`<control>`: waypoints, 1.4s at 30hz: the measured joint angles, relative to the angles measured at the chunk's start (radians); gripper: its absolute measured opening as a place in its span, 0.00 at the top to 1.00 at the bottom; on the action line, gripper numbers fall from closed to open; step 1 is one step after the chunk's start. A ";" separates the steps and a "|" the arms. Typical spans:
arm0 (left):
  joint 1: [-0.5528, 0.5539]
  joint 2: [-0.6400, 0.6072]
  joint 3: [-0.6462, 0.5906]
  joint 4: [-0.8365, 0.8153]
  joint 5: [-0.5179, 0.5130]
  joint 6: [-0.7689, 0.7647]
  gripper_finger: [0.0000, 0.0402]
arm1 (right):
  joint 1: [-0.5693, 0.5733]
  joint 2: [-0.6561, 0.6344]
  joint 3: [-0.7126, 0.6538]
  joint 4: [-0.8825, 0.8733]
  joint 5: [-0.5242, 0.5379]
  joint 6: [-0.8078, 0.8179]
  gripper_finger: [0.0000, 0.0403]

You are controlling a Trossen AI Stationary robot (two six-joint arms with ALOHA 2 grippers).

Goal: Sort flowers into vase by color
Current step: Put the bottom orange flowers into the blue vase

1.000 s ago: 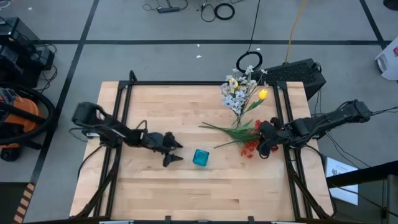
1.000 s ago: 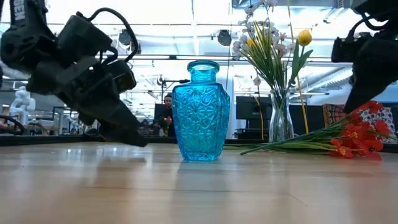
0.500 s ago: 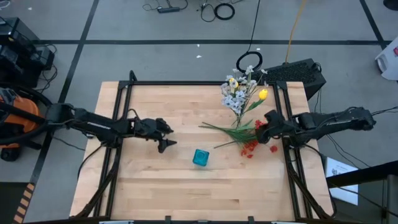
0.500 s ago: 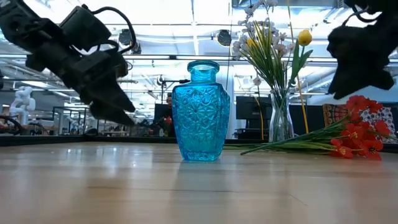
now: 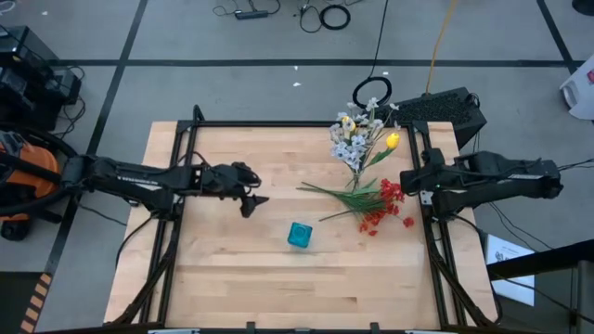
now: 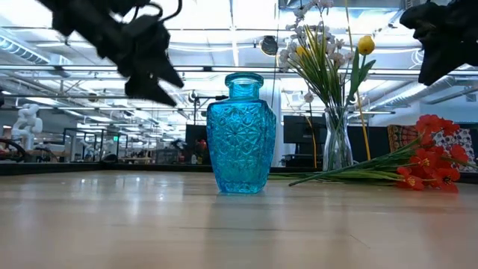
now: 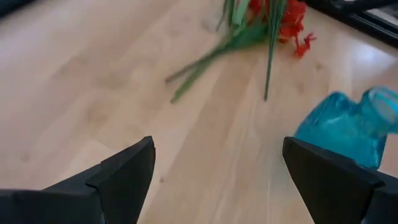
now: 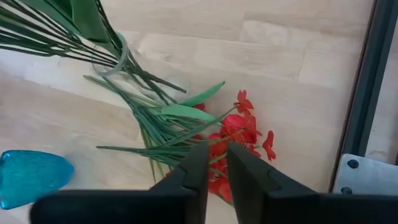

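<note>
A blue glass vase (image 5: 299, 235) (image 6: 243, 134) stands upright mid-table, with nothing in it. A clear vase (image 6: 336, 149) near the far right holds whitish sprigs (image 5: 353, 139) and a yellow tulip (image 5: 393, 141). Red blossom sprays (image 5: 380, 209) (image 8: 239, 134) lie flat on the table, their green stems (image 5: 329, 190) pointing left. My left gripper (image 5: 251, 199) (image 7: 214, 180) hovers open, up and left of the blue vase. My right gripper (image 5: 408, 181) (image 8: 222, 174) is shut and holds nothing, raised above the red blossoms.
Black frame rails (image 5: 432, 232) run along the table's left and right sides; the right rail shows close to the red blossoms (image 8: 364, 81). Bare wood lies in front of and left of the blue vase (image 5: 232, 278). The room beyond the far edge shows in the low view.
My left gripper has risen from near the tabletop and drawn a little toward the far edge, staying open. My right gripper has lifted off the red blossoms and pulled back toward the far right. The red blossoms and both vases have stayed where they were.
</note>
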 joint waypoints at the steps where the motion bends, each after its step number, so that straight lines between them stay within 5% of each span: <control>1: 0.000 0.000 0.034 -0.041 -0.017 0.010 0.12 | 0.000 0.001 0.000 0.000 0.000 0.000 0.89; 8: -0.002 0.097 0.303 -0.221 -0.065 0.088 0.12 | 0.000 0.017 0.000 0.000 0.006 -0.054 0.96; 20: -0.054 0.502 0.723 -0.324 -0.168 0.137 0.12 | 0.000 0.016 0.000 0.001 0.017 -0.201 0.97; 35: -0.053 0.532 0.760 -0.361 -0.217 0.095 0.12 | 0.003 0.036 -0.001 0.061 -0.039 -0.192 0.98; 42: -0.049 0.528 0.760 -0.543 -0.174 -0.034 0.12 | 0.116 0.198 -0.001 0.166 -0.055 -0.074 1.00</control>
